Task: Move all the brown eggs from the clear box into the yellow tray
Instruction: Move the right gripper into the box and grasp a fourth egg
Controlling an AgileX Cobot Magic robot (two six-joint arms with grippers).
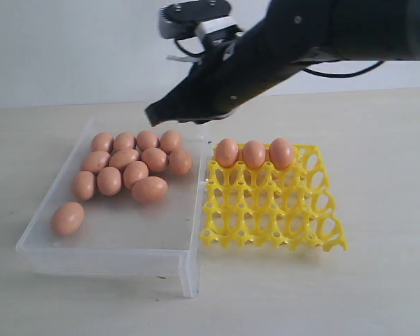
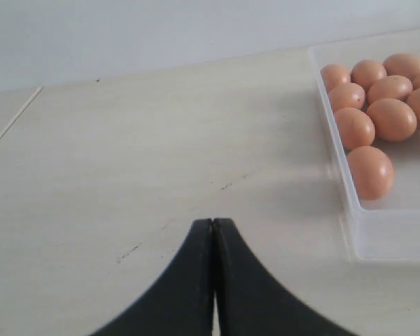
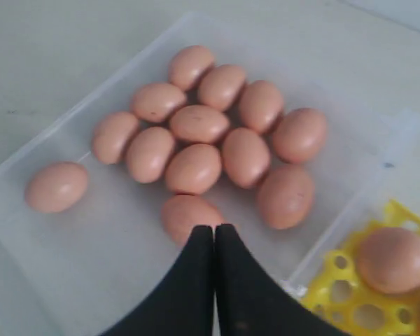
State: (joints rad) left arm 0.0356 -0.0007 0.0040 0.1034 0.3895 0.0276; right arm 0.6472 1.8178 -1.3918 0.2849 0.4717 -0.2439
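Exterior view first. Desk: What is cut off or hard to read?

Photographer: The right arm [image 1: 287,42] enters from the upper right and its upper part runs out of frame. The left arm is not seen here at all. From this angle you cannot tell whether the right claw [image 1: 154,112] is spread. The right wrist view settles it, showing the two dark fingers pressed together with nothing between them. They cover the near edge of one egg [image 3: 185,210]. That view catches only a corner of the yellow tray [image 1: 273,210].

Desk: And the pose?

Photographer: The right arm slants down and leftward across the middle. Its claw tip hangs above the far wall of the clear box [image 1: 126,234], apart from the eggs. The left claw [image 2: 213,222] is likewise pressed together and empty, over bare table [image 1: 378,280] beside the box. The left wrist view crops the box at the frame's edge and shows only some of the eggs.

Desk: Where are the brown eggs [image 1: 135,173]?

Photographer: Thirteen lie in the box. Twelve are bunched toward its far end and one sits alone near the front left corner. Three more [image 1: 254,154] stand side by side in the tray's far row. The tray sits just beside the box on the right.
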